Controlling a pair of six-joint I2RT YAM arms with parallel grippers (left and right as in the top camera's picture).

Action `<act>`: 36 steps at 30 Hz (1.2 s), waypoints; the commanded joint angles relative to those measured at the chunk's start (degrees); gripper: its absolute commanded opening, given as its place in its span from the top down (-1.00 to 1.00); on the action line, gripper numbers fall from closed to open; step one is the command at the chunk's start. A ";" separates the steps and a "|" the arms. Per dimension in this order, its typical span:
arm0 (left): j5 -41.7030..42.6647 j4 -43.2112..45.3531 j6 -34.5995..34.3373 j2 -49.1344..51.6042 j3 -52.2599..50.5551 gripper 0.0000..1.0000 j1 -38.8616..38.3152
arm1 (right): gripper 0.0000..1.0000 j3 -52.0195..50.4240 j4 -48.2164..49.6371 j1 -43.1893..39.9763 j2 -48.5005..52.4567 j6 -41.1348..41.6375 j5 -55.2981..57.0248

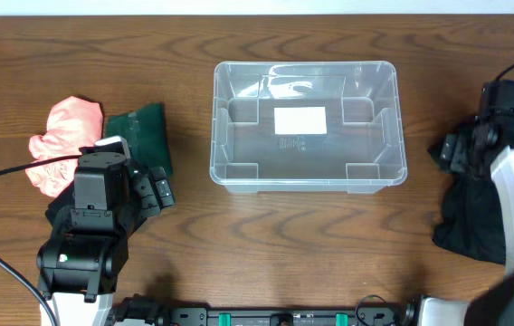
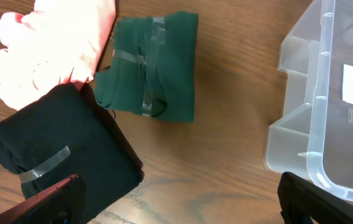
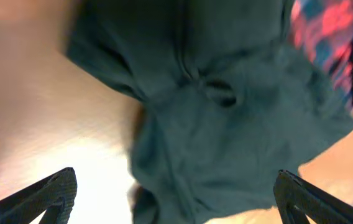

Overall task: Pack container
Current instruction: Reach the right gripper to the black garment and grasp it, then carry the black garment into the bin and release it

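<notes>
Container [image 1: 304, 64] of clear plastic sits in the middle of the wooden table [image 1: 194, 254], long side toward the arms, mouth up. A white label [image 1: 300, 120] shows on its base, and moulded ribs step in from the walls at each corner.

Left of the container, well apart from it, lies a green folded cloth [image 2: 155, 68] bound with strips of clear tape. A pink cloth [image 2: 46, 50] lies bunched just left of it, touching its left edge. A black folded cloth [image 2: 58, 149], also taped, lies nearest the left arm, and its corner touches both the pink and the green ones.

The left gripper [image 2: 183, 202] hangs above the table between the black cloth and the container's near corner. Its jaws are spread wide with nothing between them.

On the other side of the container, a dark cloth [image 1: 465, 217] lies crumpled under the right arm. The right gripper [image 3: 179, 199] hangs over this cloth with its jaws wide apart and nothing gripped. The right wrist view is blurred, so the cloth's colour is hard to judge; it looks dark green or black. A red and blue patterned fabric [image 3: 325, 37] shows at its upper edge there.
</notes>
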 commanded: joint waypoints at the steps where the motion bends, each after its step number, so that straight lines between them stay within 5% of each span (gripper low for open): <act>1: -0.04 -0.09 -0.33 -0.09 0.98 -0.96 0.24 | -0.98 -1.38 -0.20 -1.53 5.11 1.36 2.56; 18: -0.04 -0.09 -0.33 -0.09 0.98 -0.96 0.24 | -0.94 -1.42 8.07 -3.52 26.84 1.14 6.12; 20: -0.04 -0.09 -0.33 -0.09 0.98 -0.96 0.24 | -0.55 -1.40 8.20 -3.52 27.15 1.20 6.08; 23: -0.04 -0.09 -0.33 -0.09 0.98 -0.96 0.24 | 0.97 -0.85 8.11 -3.45 25.73 2.32 6.08; 36: -0.07 -0.07 -0.33 -0.09 0.98 -0.96 0.24 | 0.97 10.73 5.73 -0.02 -1.16 -6.05 -4.79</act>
